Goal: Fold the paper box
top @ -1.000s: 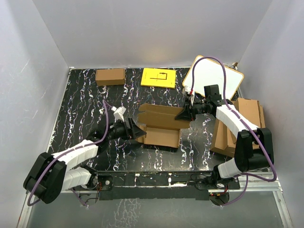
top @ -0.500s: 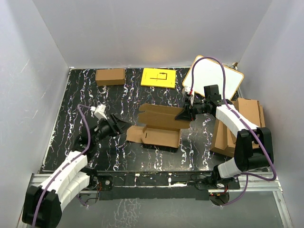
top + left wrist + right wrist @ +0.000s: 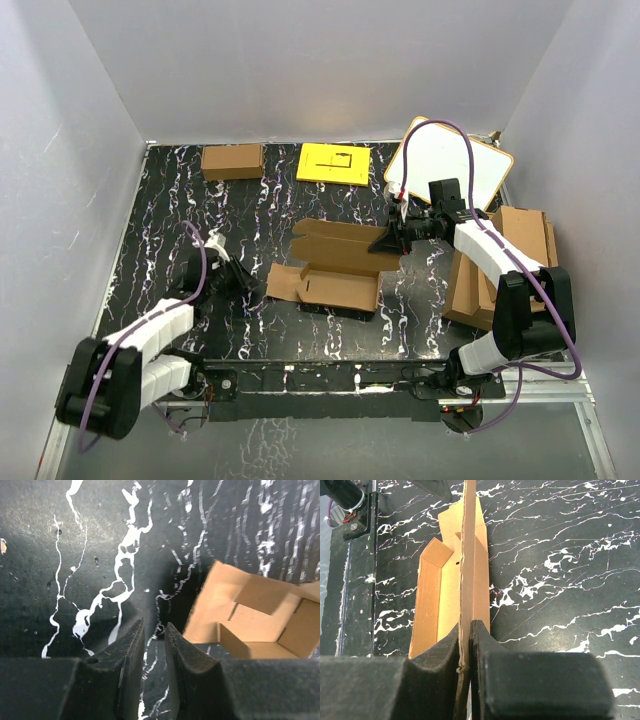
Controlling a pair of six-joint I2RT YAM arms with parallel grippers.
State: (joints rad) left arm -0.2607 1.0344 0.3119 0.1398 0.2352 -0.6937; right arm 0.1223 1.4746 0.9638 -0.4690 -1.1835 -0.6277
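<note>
Two black fingers (image 3: 487, 650) of the right end effector (image 3: 465, 631) are closed on a thin upright panel of the paper box (image 3: 447, 587); the panel's raw edge runs straight away from the wrist camera, clamped between the pads; to its left the box's inside shows as a shallow trough with a short flap folded in at the far end. From above, this grip sits at the far right corner of the box, where the rear wall stands up off the worktop (image 3: 160, 215); the right arm reaches in from the right side, bent at the elbow, with a purple cable looping over it.

The left end effector (image 3: 154, 630) holds nothing; its two fingers stand only a narrow gap apart, with bare marbled worktop showing through the slit; it hovers or rests low over the surface, I cannot tell which. The box's left end lies just beside it to the right, apart from the fingers, one flap spread flat and the open compartment behind it.

The box itself lies near the middle of the worktop, oblong, open upward, flaps unfolded. Beyond it at the far edge lie a yellow sheet (image 3: 333, 163) and, well to the left, a small brown carton (image 3: 232, 161); a white board with an orange rim (image 3: 455, 160) leans at the far right; a pile of cardboard sheets (image 3: 522, 232) lies along the right edge.
</note>
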